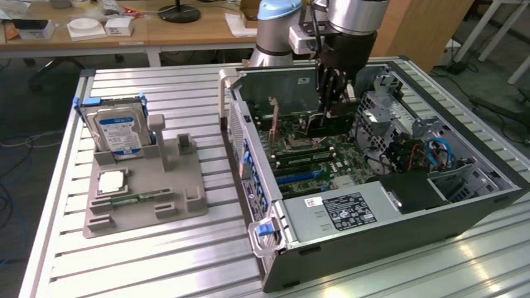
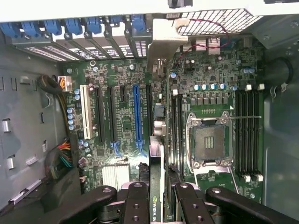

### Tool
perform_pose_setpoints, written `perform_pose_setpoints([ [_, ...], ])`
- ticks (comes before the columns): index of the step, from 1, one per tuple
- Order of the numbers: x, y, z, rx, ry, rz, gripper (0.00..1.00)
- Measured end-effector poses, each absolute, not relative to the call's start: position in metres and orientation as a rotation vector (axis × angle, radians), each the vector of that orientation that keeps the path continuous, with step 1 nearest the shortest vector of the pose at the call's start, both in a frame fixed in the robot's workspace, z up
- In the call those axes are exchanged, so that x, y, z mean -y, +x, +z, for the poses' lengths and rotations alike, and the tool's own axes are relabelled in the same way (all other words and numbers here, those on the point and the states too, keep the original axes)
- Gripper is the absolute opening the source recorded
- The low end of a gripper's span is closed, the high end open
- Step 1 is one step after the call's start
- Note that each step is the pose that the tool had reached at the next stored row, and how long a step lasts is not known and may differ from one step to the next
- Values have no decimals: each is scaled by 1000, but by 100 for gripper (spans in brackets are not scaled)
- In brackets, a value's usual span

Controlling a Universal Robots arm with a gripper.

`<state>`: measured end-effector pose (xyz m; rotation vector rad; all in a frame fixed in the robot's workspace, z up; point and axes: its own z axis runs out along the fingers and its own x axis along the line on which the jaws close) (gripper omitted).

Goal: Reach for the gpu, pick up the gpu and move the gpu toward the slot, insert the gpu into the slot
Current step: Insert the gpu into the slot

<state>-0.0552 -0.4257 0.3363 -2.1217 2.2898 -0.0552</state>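
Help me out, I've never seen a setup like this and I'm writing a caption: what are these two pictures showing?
A robot arm is working inside an open computer case lying on a slatted metal table. One picture comes from a camera off the arm; the other from a camera on its wrist, looking down at the motherboard. The claw is shut on the gpu, a thin card seen edge-on, held over the board's slots. Beside the case, a grey holder carries a hard drive and a CPU chip.
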Motion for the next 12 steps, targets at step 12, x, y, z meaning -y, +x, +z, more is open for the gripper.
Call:
perform_pose_setpoints([
  [12, 429, -56, 319, -2292, -2124, -51, 26],
])
